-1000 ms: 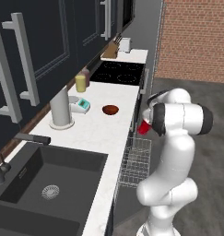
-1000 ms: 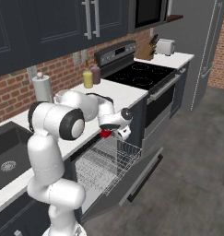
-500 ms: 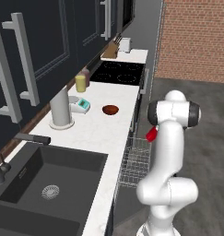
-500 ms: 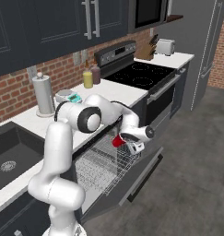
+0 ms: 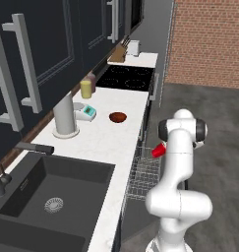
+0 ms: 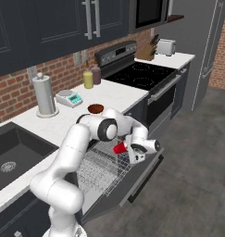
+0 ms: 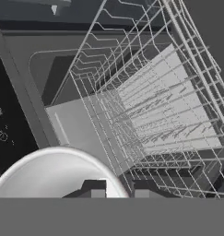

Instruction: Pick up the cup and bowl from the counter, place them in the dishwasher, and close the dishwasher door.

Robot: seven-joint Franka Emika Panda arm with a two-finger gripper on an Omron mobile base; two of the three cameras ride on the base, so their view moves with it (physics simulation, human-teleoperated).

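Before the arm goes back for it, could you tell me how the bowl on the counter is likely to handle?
The bowl looks rigid and shallow, so it probably won't tip. Its low rounded rim may leave the fingers little to pinch, so it could slip. Small as it is, it seems light and may slide on the smooth counter if nudged.

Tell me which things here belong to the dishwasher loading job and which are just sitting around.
Job: cup in the gripper, bowl, counter, dishwasher rack, dishwasher door.
Sitting around: yellow jar, grey cylinder, toaster, sink.
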